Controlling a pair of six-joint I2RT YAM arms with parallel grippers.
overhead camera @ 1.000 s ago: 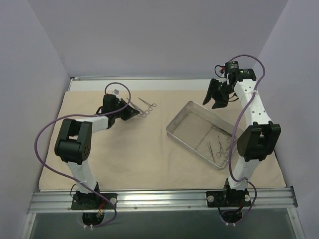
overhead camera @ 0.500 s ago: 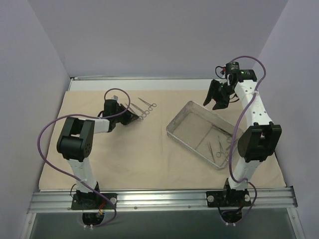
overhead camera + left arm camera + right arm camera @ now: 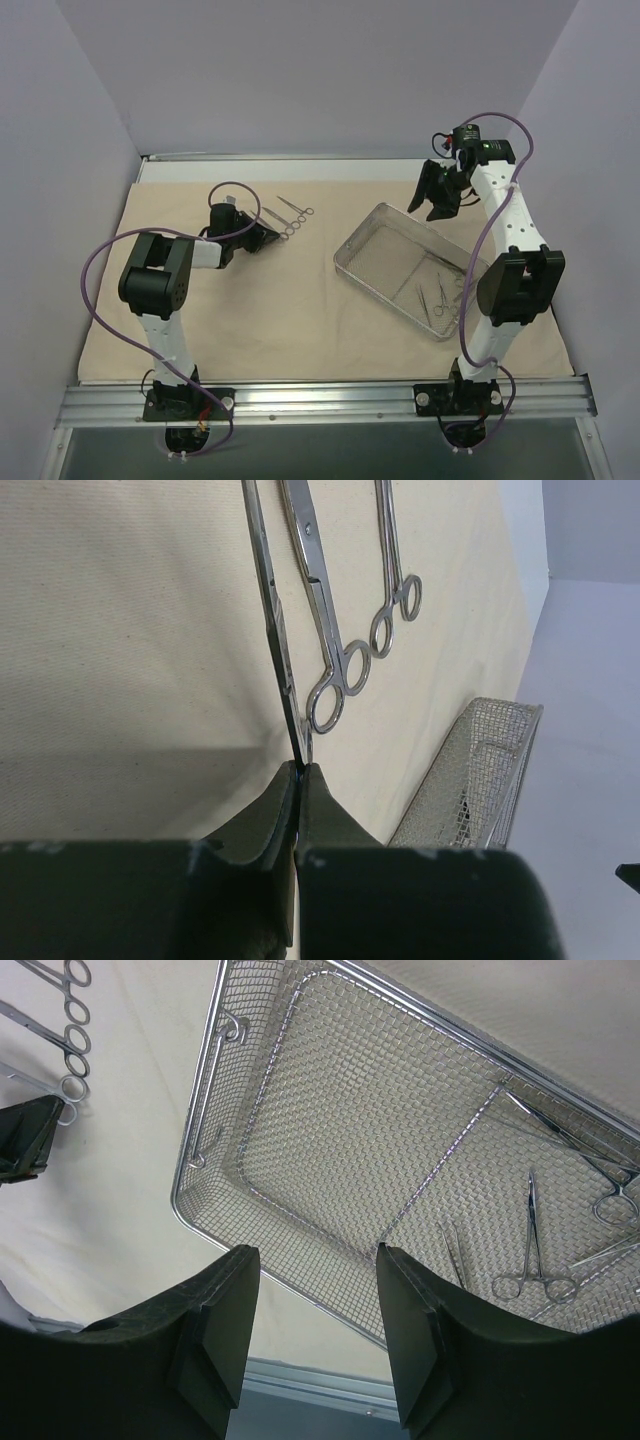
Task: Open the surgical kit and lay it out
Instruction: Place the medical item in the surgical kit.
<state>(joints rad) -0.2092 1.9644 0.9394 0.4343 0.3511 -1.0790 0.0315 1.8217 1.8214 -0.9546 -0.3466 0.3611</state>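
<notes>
Beige cloth covers the table. Left gripper pinches a forceps by its ring end, tips pointing away, beside two more tools. Its arm has come down a little. Right gripper, fingers apart, hangs over the tray.

Overhead camera looks down from behind; both close wrist views share the tray.

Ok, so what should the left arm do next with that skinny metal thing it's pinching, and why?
Probably open and let go. The left gripper has its jaws shut on the handle end of a thin steel instrument, which stretches along the beige cloth beside two ring-handled instruments already laid out. I can't tell whether it fully touches the cloth.
</notes>
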